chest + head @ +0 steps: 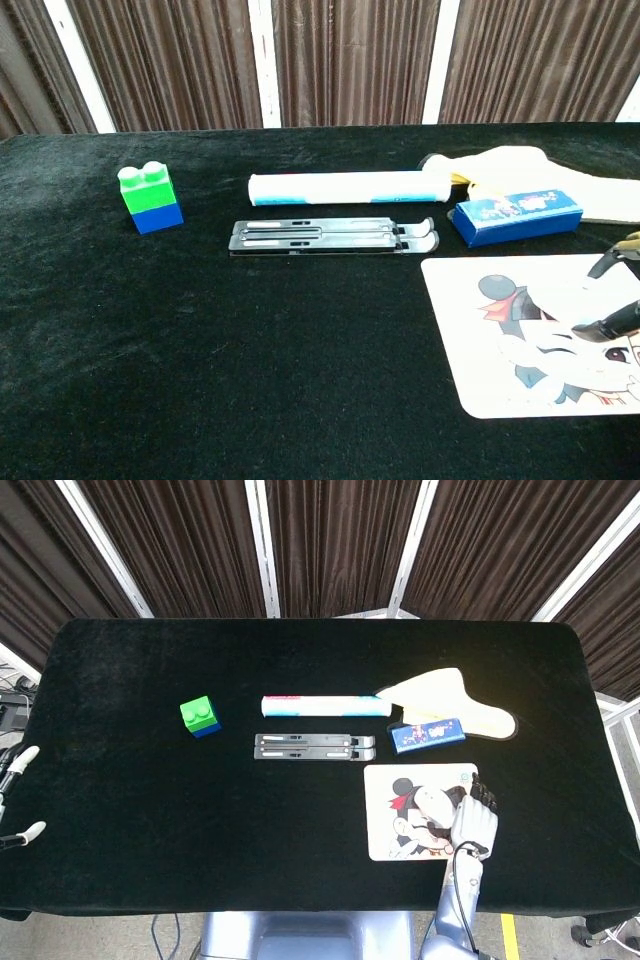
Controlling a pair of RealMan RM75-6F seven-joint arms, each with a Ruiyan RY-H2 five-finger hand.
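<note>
At the far left edge of the head view, only white fingertips of the left hand (20, 792), off the table (120, 810) and well apart from everything; spread open. Further right on the black cloth, a green-and-blue block (201, 717), upright, alone. Next, a white tube (325, 706) lying lengthwise, and just in front of it a flat dark metal stand (314, 746), parallel, close but apart. To the right, a cream cloth (450, 702) with a blue box (427, 734) at its near edge. In front of the box, a cartoon mouse pad (415, 811), flat near the table's front edge. On the pad's right side, the right hand (474, 820), palm down, dark fingertips (600, 327) resting on the printed surface, fingers slightly spread, with a white computer mouse between thumb and fingers.
</note>
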